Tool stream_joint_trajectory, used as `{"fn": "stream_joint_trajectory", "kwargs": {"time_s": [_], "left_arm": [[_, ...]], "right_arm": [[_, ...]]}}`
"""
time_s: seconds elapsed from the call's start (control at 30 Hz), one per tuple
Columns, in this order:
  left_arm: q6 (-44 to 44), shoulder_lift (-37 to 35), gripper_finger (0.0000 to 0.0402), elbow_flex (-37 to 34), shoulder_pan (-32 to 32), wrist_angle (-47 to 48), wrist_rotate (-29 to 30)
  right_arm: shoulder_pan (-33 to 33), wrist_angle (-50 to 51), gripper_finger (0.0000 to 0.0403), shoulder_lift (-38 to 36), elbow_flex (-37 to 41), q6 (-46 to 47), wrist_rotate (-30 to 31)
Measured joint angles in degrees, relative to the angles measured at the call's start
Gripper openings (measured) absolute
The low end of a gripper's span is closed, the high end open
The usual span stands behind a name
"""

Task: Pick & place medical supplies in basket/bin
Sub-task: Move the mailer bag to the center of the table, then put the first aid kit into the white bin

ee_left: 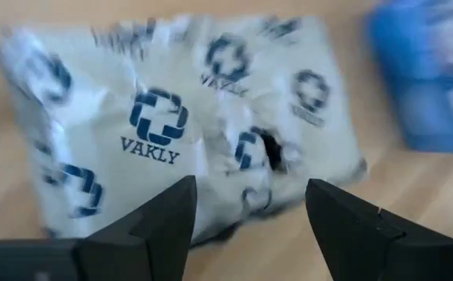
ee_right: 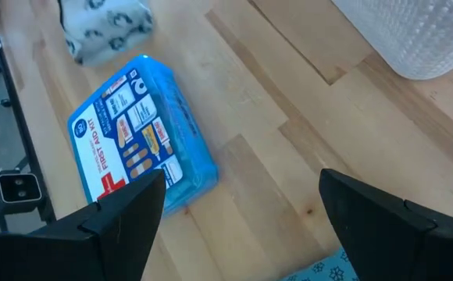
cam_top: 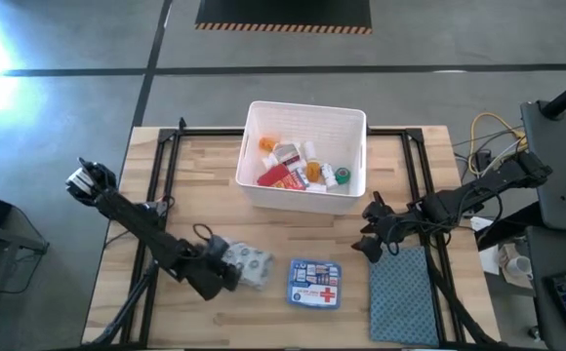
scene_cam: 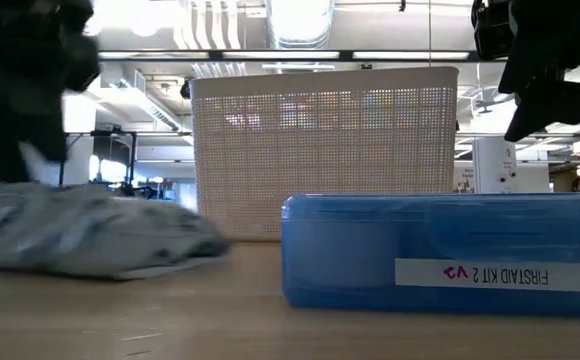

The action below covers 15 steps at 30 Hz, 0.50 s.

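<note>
Evidently the grey pack (cam_top: 247, 264) lies flat on the table in front of the bin (cam_top: 305, 123), so the left gripper (ee_left: 246, 211) hovers over it, fingers spread and empty, presumably to straddle it.

The right gripper (ee_right: 238, 207), open and empty too, waits beside the bin.

The high camera is looking straight down on the whole table (cam_top: 215, 156) from well above, with the white bin (cam_top: 305, 125) sitting toward twelve o'clock. The low camera is sitting at table-top height, facing level toward the room, very near the blue first-aid box (scene_cam: 440, 250), which is filling its foreground at four o'clock; the bin (scene_cam: 325, 150) is standing behind. The left wrist camera is peering close over the grey patterned pack (ee_left: 180, 117). The right wrist camera is looking down from farther off, sharing the box (ee_right: 140, 133) and pack (ee_right: 101, 27) with the others.
</note>
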State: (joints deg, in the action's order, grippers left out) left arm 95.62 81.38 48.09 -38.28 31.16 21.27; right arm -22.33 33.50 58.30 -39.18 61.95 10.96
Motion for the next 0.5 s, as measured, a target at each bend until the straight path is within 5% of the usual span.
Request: {"fn": "stream_joint_trajectory", "kwargs": {"time_s": [0.13, 0.3, 0.5], "left_arm": [[-7.7, -0.5, 0.0221, 6.9, 0.1, 8.5, 2.0], [10.2, -0.1, 0.0221, 11.9, -0.4, 28.7, -3.1], [18.7, 0.4, 0.0221, 7.0, -0.5, 13.8, -11.8]], "right_arm": [[0.0, 0.0, 0.0328, 0.0, 0.0, -0.4, 0.0], [0.7, -1.7, 0.0328, 0.0, 0.0, 0.2, -2.6], [4.0, -2.5, 0.0328, 1.3, 0.1, 3.3, -7.6]]}}
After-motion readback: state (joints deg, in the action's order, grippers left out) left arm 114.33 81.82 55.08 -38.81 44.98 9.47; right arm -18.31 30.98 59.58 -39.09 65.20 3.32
